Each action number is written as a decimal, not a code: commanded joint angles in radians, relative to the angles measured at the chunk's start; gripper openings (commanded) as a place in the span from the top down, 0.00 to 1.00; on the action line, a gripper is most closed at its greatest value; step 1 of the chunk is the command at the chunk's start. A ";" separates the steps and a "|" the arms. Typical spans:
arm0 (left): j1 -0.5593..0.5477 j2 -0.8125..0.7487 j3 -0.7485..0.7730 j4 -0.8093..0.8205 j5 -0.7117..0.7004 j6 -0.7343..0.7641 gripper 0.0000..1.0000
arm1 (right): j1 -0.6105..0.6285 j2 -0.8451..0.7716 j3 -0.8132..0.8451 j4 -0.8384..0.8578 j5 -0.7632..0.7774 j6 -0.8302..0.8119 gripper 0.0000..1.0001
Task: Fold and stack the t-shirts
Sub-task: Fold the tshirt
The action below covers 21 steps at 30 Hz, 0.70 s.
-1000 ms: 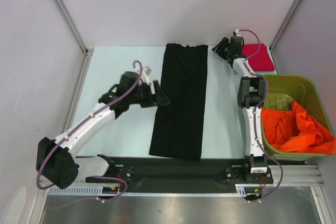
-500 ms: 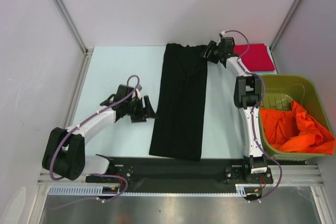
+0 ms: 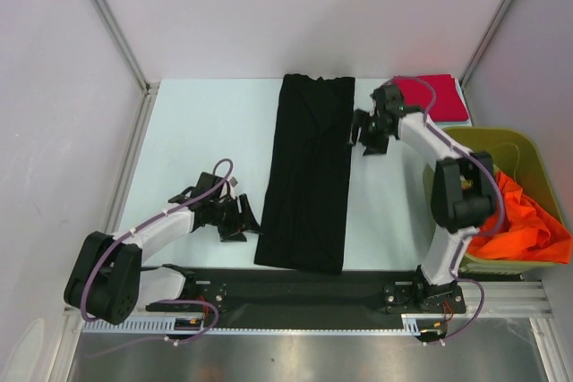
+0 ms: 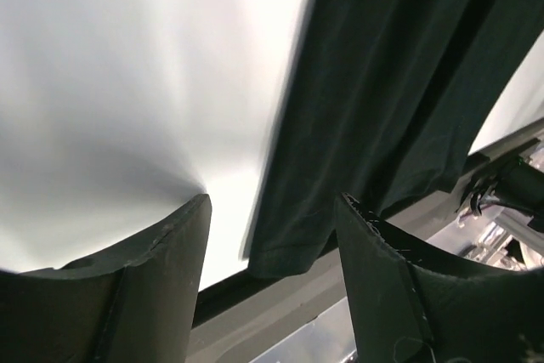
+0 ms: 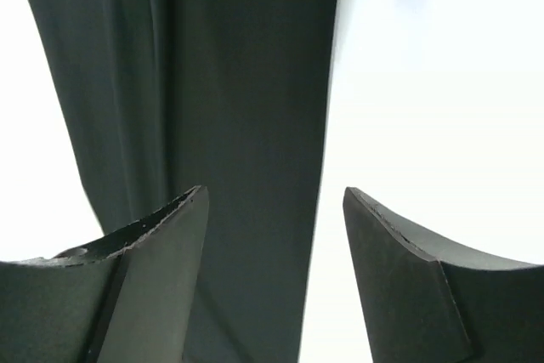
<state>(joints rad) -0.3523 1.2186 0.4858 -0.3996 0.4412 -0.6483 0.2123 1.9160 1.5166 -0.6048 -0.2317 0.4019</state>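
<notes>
Table: pale and flat, with both arms fixed at its near edge.
Black shirt: folded into one long strip. It lies flat in the middle of the table and runs from the far side to the near side.
Red shirt: folded small, at the far right corner of the table.
Orange shirt: in a messy heap inside the bin, with some cloth hanging over the rim.
Bin: olive green, at the right side of the table.
Left gripper: fingers spread wide and holding nothing. It is low over the table, just beside the black shirt's left edge, near the near end.
Right gripper: fingers spread wide and holding nothing. It is just beside the black shirt's right edge, toward the far end.
Writing: too small to tell.
</notes>
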 commanded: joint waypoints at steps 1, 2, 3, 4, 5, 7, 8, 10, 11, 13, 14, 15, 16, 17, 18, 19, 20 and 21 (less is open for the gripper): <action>-0.023 0.007 0.000 0.028 0.047 -0.013 0.35 | 0.082 -0.208 -0.223 -0.098 -0.036 -0.032 0.29; -0.033 0.015 0.004 0.028 0.050 -0.014 0.35 | 0.099 -0.298 -0.348 -0.093 -0.063 -0.029 0.29; -0.060 0.019 0.016 0.016 0.039 -0.016 0.35 | 0.117 -0.352 -0.402 -0.093 -0.075 -0.020 0.29; -0.072 0.024 0.025 0.001 0.022 -0.017 0.36 | 0.159 -0.401 -0.451 -0.095 -0.074 0.004 0.30; -0.086 0.035 0.033 -0.030 -0.013 -0.022 0.37 | 0.176 -0.443 -0.502 -0.102 -0.067 0.011 0.30; -0.131 0.036 0.049 -0.056 -0.048 -0.027 0.42 | 0.205 -0.570 -0.599 -0.141 -0.034 0.069 0.35; -0.148 0.035 0.056 -0.099 -0.083 -0.036 0.44 | 0.237 -0.610 -0.627 -0.145 -0.043 0.098 0.36; -0.207 0.024 0.079 -0.145 -0.179 -0.051 0.45 | 0.272 -0.681 -0.685 -0.150 -0.095 0.155 0.36; -0.230 0.016 0.083 -0.169 -0.202 -0.075 0.44 | 0.332 -0.699 -0.696 -0.153 -0.098 0.222 0.36; -0.284 -0.014 0.076 -0.173 -0.226 -0.103 0.42 | 0.395 -0.736 -0.723 -0.150 -0.067 0.280 0.35; -0.292 -0.017 0.070 -0.168 -0.228 -0.120 0.42 | 0.422 -0.741 -0.740 -0.142 -0.064 0.325 0.35; -0.297 -0.019 0.060 -0.169 -0.240 -0.122 0.42 | 0.467 -0.745 -0.757 -0.110 -0.072 0.346 0.34; -0.297 -0.018 0.059 -0.173 -0.249 -0.113 0.42 | 0.485 -0.738 -0.777 -0.102 -0.075 0.357 0.35; -0.297 -0.014 0.059 -0.176 -0.263 -0.106 0.41 | 0.486 -0.727 -0.774 -0.119 -0.067 0.360 0.35; -0.297 -0.005 0.060 -0.176 -0.272 -0.100 0.42 | 0.505 -0.723 -0.776 -0.130 -0.048 0.365 0.35; -0.297 0.004 0.062 -0.176 -0.285 -0.097 0.42 | 0.521 -0.726 -0.777 -0.127 -0.040 0.373 0.36; -0.297 0.012 0.065 -0.180 -0.292 -0.093 0.42 | 0.536 -0.724 -0.785 -0.118 -0.037 0.388 0.37; -0.297 0.019 0.068 -0.183 -0.294 -0.093 0.43 | 0.559 -0.721 -0.788 -0.099 -0.037 0.400 0.43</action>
<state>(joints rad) -0.6456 1.2224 0.5392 -0.5503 0.2340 -0.7368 0.7345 1.1931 0.7341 -0.7345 -0.2928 0.7238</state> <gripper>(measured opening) 0.579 0.593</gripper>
